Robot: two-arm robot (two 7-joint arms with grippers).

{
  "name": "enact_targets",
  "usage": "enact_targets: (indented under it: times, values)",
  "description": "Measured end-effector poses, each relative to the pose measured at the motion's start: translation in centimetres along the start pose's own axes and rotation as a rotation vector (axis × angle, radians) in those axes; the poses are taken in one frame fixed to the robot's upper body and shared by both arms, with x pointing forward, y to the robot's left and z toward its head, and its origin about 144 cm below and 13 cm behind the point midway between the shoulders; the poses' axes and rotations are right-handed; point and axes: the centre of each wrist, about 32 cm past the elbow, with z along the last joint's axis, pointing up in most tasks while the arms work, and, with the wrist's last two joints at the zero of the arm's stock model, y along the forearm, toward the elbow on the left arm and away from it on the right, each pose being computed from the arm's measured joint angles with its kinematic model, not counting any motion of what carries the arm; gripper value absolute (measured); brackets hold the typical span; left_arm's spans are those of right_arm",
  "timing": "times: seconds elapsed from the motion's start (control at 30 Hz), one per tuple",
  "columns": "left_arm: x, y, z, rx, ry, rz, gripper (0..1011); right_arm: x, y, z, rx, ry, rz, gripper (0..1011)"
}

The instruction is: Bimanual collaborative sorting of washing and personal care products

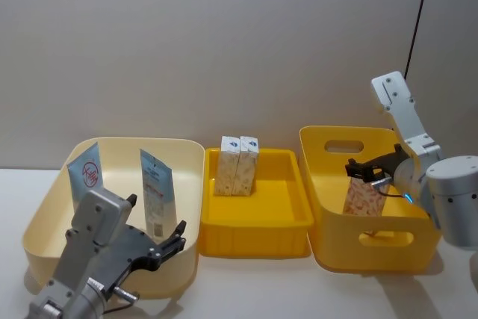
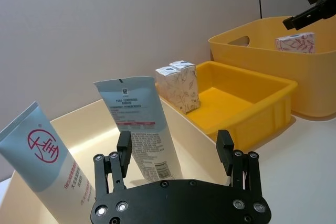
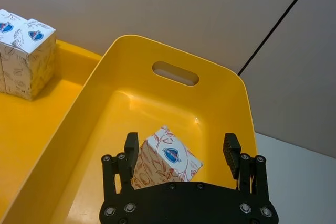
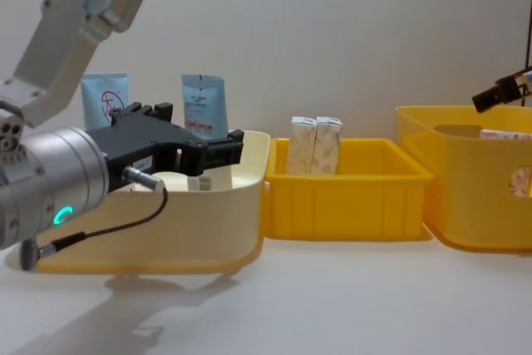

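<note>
head: left tool point(image 1: 166, 244) released, at the near rim of the cream bin point(image 1: 45, 222); two tubes point(image 1: 157, 192) stand upright inside. two cartons point(image 1: 237, 166) side by side in the middle tray point(image 1: 254, 229). right tool point(image 1: 367, 171) just above a third carton point(image 1: 364, 201) in the yellow bin point(image 1: 328, 244). left wrist: fingers spread, one tube straight ahead. right wrist: right tool released, third carton tilted beneath it. chest: left tool in front of the tubes, above the bin rim.
</note>
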Motion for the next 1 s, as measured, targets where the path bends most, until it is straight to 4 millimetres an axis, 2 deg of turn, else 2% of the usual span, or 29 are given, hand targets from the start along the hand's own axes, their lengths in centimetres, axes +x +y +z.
enact_targets:
  times: [1.0]
  values:
    - [0.4,-3.3,-0.5,0.055,0.008,0.045,1003,0.0,0.0,-0.1,-0.004,0.001,0.000,1001]
